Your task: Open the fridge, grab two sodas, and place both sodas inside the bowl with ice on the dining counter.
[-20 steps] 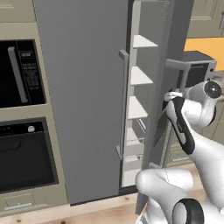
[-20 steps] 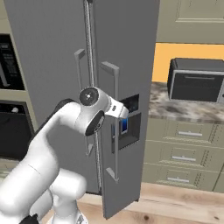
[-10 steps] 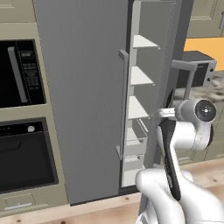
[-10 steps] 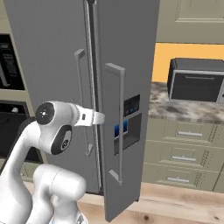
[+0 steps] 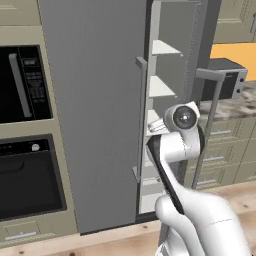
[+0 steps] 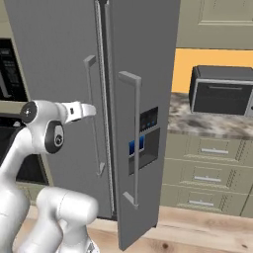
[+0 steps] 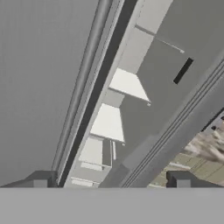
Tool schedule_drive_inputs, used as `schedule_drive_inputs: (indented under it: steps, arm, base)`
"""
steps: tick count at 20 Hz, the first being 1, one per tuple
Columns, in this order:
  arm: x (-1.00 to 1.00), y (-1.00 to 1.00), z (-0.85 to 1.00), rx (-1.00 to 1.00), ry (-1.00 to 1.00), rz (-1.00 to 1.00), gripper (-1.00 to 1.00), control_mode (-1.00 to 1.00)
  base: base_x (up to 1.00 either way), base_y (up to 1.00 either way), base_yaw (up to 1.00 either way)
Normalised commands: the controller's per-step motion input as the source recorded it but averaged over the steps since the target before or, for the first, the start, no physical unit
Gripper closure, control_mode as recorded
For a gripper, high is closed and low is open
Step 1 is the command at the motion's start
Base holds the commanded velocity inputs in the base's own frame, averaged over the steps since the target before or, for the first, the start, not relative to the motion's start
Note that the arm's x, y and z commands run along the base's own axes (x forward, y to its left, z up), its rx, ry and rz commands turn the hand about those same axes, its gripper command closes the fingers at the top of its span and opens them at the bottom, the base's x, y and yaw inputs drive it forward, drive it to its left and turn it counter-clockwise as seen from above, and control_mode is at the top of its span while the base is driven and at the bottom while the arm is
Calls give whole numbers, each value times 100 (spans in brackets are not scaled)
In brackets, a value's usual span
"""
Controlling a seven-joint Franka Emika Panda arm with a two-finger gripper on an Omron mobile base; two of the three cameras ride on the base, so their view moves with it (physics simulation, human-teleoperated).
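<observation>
Fridge [image 5: 95,100] with right-hand door [image 6: 143,99] swung partly out, leaving a narrow gap onto pale shelves [image 5: 162,50]; left-hand door shut, its bar handle [image 5: 141,117] just beside the gap. Gripper [image 7: 109,183] raised level with the middle shelves, facing the opening, free of both door and handles. Finger tips [image 7: 40,180] set wide apart, nothing between them. Hand view angled along the seam, showing pale shelf fronts [image 7: 127,84] stacked in the gap and a strip of mottled countertop [image 7: 205,148] past the door edge. No can identifiable on any shelf; possibly hidden behind the shut door or too small to resolve at this angle. Black microwave [image 6: 220,94] on the side counter and beige drawers [image 6: 212,168] below, outside the task.

Step in hand, as judged: opening the fridge, only partly accomplished. Next move likely to call for widening the gap, by pushing the door's inner edge outward or taking its long handle [image 6: 134,143], until a shelf bearing a soda lies within reach.
</observation>
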Motion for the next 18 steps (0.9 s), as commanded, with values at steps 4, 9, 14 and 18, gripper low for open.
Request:
schedule_drive_inputs:
  steps: [4,9,14,18]
  arm:
    - [90,8,13,-8,22,1,-100,-100]
    - [100,-14,0,0,21,0,-100,-100]
    - [75,-19,0,0,20,-1,-100,-100]
    - [4,-54,0,0,16,-10,-100,-100]
  base:
    - [0,0,0]
    - [0,0,0]
    - [0,0,0]
    - [0,0,0]
